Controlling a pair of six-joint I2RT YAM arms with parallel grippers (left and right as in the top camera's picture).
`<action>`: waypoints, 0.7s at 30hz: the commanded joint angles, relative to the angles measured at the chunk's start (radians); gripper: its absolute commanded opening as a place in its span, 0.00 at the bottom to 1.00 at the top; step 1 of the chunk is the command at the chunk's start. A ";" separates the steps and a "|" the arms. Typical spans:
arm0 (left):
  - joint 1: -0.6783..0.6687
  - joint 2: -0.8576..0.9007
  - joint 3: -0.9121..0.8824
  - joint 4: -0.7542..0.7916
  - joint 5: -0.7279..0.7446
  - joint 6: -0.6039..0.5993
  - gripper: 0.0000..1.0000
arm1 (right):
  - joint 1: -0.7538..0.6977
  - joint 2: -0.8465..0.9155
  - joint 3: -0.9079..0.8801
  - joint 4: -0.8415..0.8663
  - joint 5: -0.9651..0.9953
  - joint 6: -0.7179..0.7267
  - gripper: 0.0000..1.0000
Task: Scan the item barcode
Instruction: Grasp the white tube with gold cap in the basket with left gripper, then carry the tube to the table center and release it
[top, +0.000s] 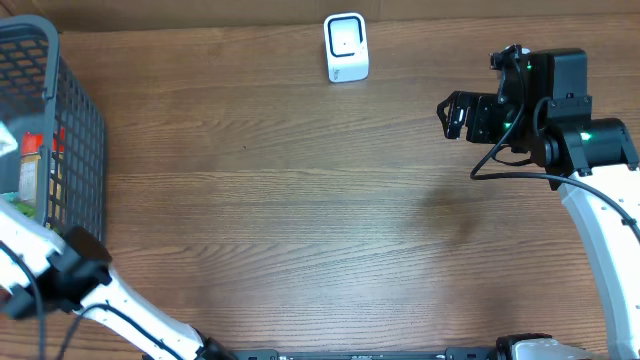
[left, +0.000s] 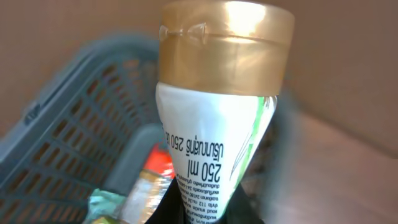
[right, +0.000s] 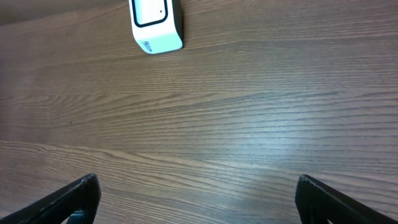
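Tube (left: 214, 124), gold-capped, sits clamped in the left hand (left: 208, 214) over the basket (left: 68, 137); right hand (top: 455, 115) gapes above the wood counter (top: 300, 220) near the scanner (top: 346, 46).

**Site:** mock retail checkout on a robot test bench, i.e. lab setup, not a store.

**Evid.:**
1. scanner (top: 346, 47) – sm. white desktop barcode unit w/ dark-framed window, standing at far edge of table (top: 300, 220).
2. basket (top: 80, 110) – grey plastic mesh, shopping type, far left; packaged goods (top: 30, 170) inside, red/green/yellow packs.
3. tube (left: 211, 137) – white retail pkg, gold flip cap, printed label incl. "250 ml"; above the basket in left wrist view.
4. table – wood-grain laminate, w/ plain brown board backdrop (top: 200, 12) behind.
5. left arm (top: 130, 315) & right arm (top: 600, 230) – white links, black heads, loose cables, green LED on right; both reach in from near edge.
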 joint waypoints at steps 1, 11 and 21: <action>-0.142 -0.119 0.035 -0.070 0.086 -0.090 0.04 | 0.004 -0.003 0.026 0.014 -0.008 0.003 1.00; -0.701 -0.078 -0.220 -0.217 0.055 -0.348 0.04 | 0.004 -0.003 0.026 0.025 -0.008 0.003 1.00; -1.080 0.092 -0.617 -0.131 -0.143 -0.755 0.04 | 0.004 -0.003 0.026 0.014 -0.003 0.002 1.00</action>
